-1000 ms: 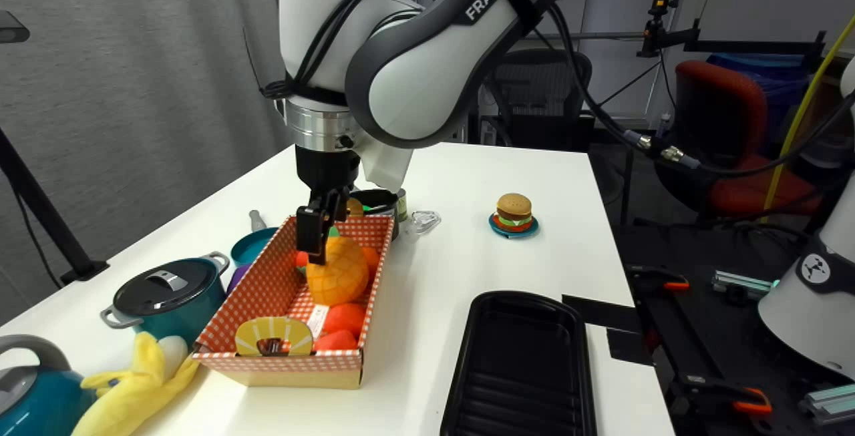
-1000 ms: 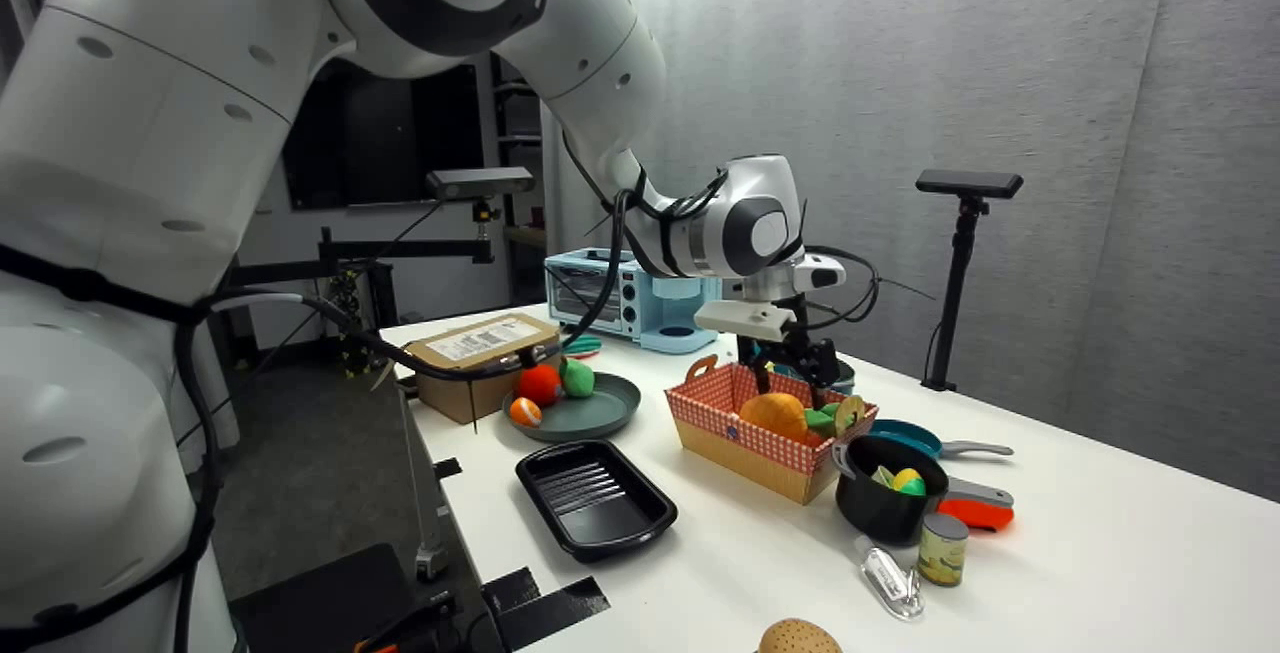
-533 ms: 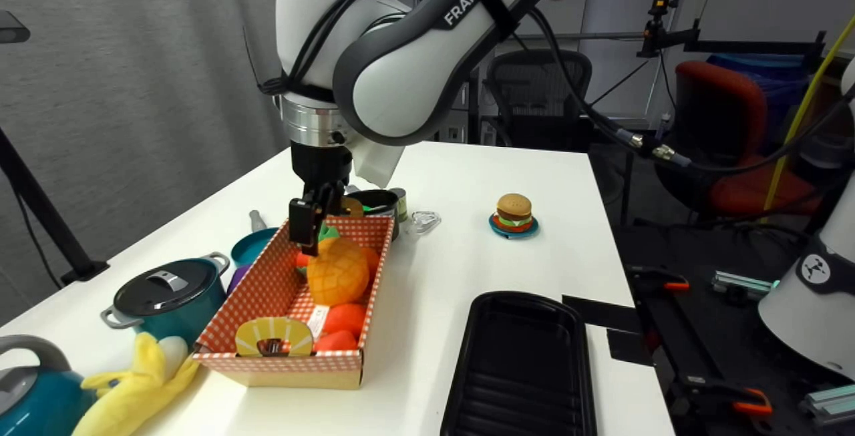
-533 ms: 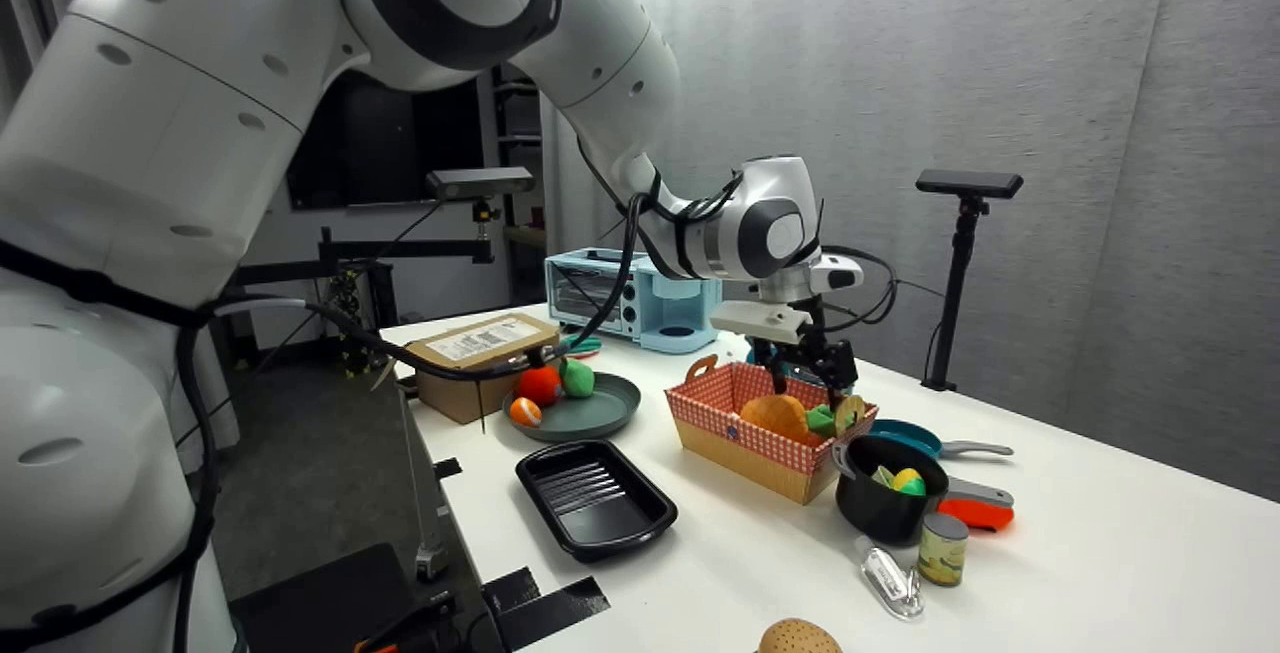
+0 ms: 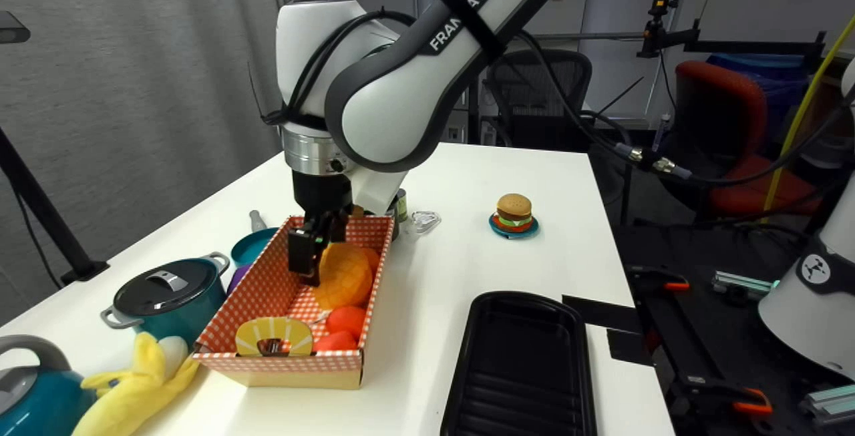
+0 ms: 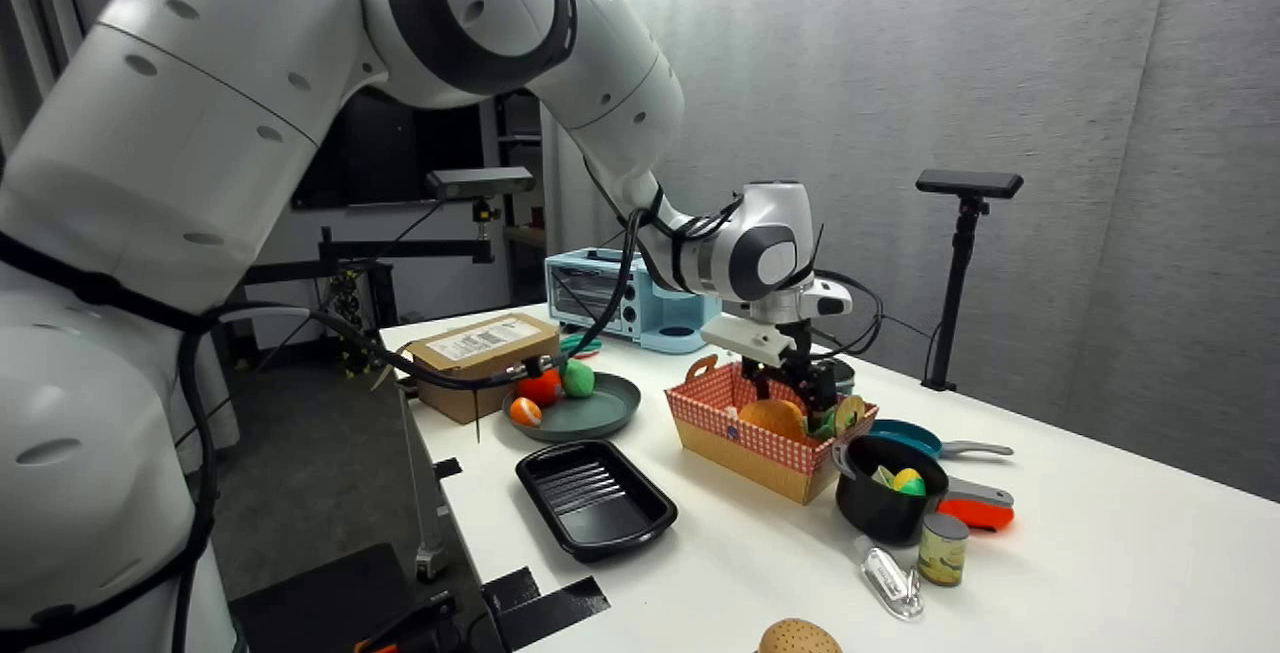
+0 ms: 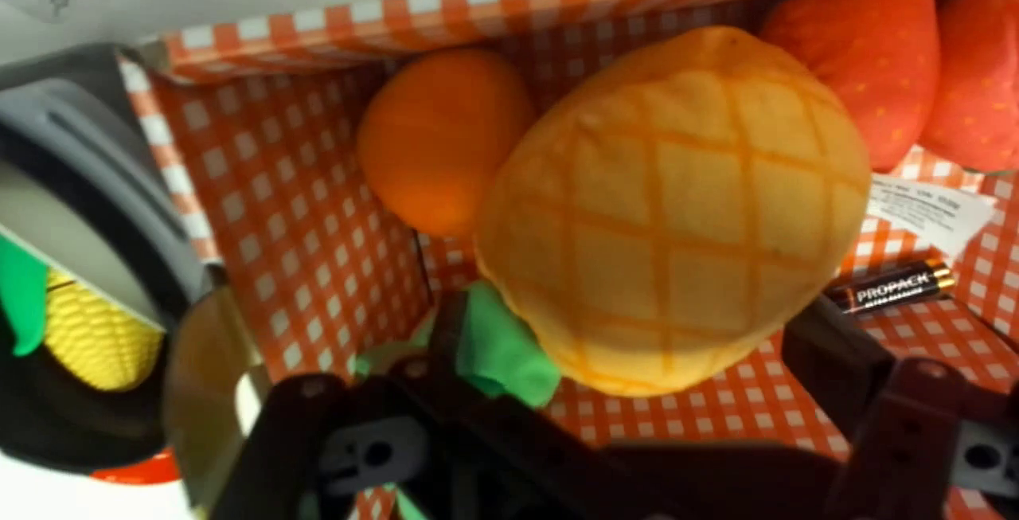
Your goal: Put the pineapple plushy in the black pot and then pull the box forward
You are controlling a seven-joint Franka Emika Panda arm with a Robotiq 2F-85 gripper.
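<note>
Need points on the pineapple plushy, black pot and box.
Pineapple plushy (image 7: 685, 217), in the wrist view: middle of its yellow-orange body.
Black pot (image 6: 880, 521), in an exterior view: outer wall, below the rim.
Box (image 6: 745, 458), in an exterior view: tan part of its long side.

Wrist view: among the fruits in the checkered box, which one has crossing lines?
The pineapple plushy, largest of them, lying between the others. The orange fruit looks plain; the two red fruits show yellow specks.

Gripper (image 7: 633, 337) downward, fingers (image 7: 834, 361) apart
</note>
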